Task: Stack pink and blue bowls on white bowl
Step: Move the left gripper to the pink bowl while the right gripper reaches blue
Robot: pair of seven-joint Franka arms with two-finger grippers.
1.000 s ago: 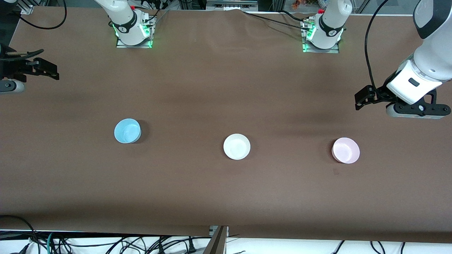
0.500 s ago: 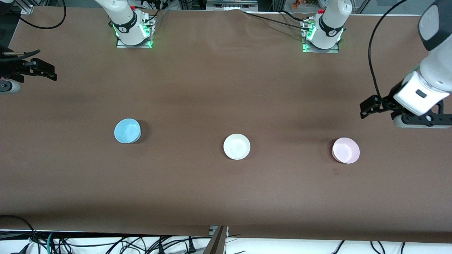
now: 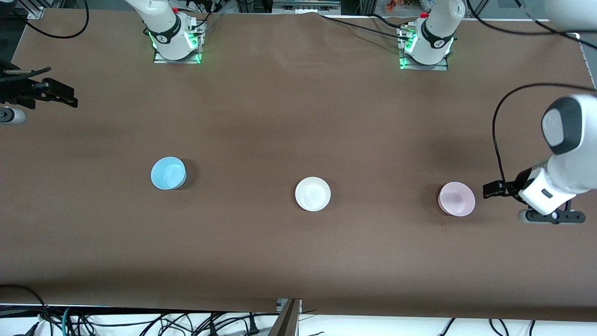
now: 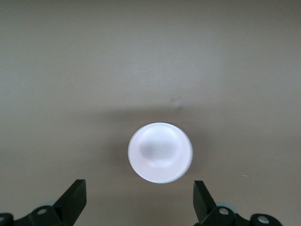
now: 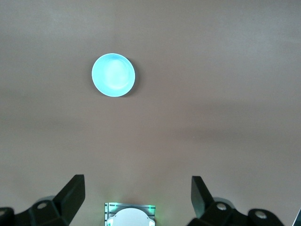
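I find the right claw (image 3: 70,99) spread, waiting over the brown counter (image 3: 298,116). Light blue plastic bowl (image 3: 168,173), plain white bowl (image 3: 313,193) and pale pink bowl (image 3: 456,199) sit separately. Left claw (image 3: 488,190) spread, coming down toward pink, still high.

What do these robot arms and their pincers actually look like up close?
Both arms are glossy white with rounded segments and dark grey joint caps, standing on bases lit green. A thin black cable loops along the left arm. The left end effector is black, on a white wrist with a grey camera bar. The right end effector is black too. The wrist views show flat, wedge-shaped black fingers.
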